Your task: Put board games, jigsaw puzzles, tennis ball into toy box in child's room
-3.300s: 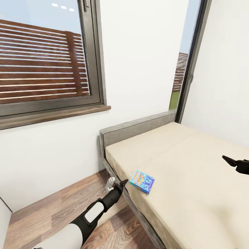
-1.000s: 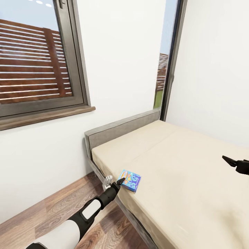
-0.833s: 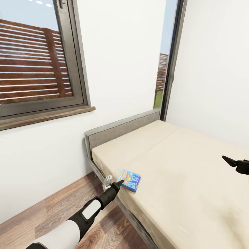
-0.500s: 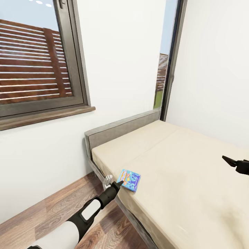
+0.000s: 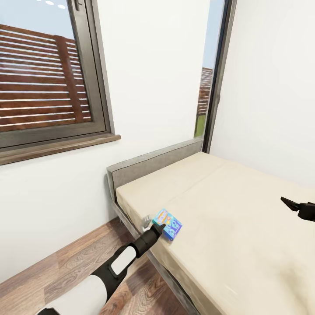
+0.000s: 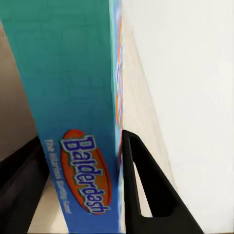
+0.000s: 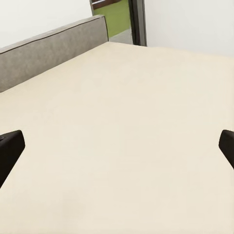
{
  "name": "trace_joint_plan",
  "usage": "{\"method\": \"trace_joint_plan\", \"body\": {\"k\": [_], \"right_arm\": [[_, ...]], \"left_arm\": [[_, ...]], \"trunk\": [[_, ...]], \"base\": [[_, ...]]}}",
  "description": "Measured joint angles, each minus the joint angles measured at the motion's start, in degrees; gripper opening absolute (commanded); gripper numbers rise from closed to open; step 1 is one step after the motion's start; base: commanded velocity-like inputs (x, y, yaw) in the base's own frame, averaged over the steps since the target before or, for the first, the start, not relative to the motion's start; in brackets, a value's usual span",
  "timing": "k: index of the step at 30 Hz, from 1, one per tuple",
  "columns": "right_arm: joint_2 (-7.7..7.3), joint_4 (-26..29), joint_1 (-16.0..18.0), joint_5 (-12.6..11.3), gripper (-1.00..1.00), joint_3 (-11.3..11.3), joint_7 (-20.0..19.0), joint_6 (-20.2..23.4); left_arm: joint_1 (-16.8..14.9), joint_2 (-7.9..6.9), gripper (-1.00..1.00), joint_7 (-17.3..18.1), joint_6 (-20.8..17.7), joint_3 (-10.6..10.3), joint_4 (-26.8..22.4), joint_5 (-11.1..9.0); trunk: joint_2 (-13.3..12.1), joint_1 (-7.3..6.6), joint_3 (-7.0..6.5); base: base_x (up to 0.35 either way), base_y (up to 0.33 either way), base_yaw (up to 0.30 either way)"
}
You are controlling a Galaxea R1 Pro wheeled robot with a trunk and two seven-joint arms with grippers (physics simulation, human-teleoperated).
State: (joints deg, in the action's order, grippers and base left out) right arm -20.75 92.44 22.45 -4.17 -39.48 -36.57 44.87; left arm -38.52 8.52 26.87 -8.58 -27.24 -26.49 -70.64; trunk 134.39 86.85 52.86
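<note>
Left claw (image 5: 154, 226) grasps the near edge of the blue-purple board game (image 5: 167, 223), lettered "Balderdash" on its side (image 6: 80, 146); one black finger (image 6: 146, 190) sits on each face. The box rests tilted at the left side edge of the bed (image 5: 245, 227), towards the headboard. Right claw (image 5: 292, 204) hovers over bare mattress (image 7: 126, 136), fingers spread wide, released.

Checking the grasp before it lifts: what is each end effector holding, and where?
Left end effector straddles the blue board game's edge; closure unclear. Right end effector is open, empty.
</note>
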Motion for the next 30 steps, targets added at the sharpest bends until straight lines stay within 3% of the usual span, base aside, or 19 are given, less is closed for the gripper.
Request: {"method": "trace_joint_plan", "body": {"k": [22, 23, 24, 25, 30], "right_arm": [[0.01, 0.00, -0.07, 0.02, 1.00, 0.00, 0.05, 0.00], [0.01, 0.00, -0.07, 0.06, 1.00, 0.07, 0.09, -0.07], [0.01, 0.00, -0.08, 0.09, 1.00, 0.08, 0.10, -0.09], [0.01, 0.00, -0.08, 0.08, 1.00, 0.08, 0.09, -0.08], [0.01, 0.00, -0.07, 0.15, 1.00, 0.14, 0.10, -0.09]], "left_arm": [[0.40, -0.18, -1.00, -0.17, -0.22, -1.22, -4.45, 0.24], [1.71, -0.35, -1.00, -3.39, -6.02, -4.32, -9.13, 0.18], [1.86, -0.31, -1.00, -3.62, -6.14, -7.58, -9.22, 1.21], [1.81, -0.34, -1.00, -3.68, -6.21, -6.89, -9.30, 0.64], [1.86, -0.34, -1.00, -3.89, -6.28, -7.41, -9.38, 0.68]], "trunk": [[0.00, 0.00, 0.00], [0.00, 0.00, -0.01], [0.00, 0.00, 0.01], [0.00, 0.00, 0.00], [0.00, 0.00, 0.00]], "base": [[0.000, 0.000, 0.000], [0.000, 0.000, 0.000], [0.000, 0.000, 0.000], [0.000, 0.000, 0.000], [0.000, 0.000, 0.000]]}}
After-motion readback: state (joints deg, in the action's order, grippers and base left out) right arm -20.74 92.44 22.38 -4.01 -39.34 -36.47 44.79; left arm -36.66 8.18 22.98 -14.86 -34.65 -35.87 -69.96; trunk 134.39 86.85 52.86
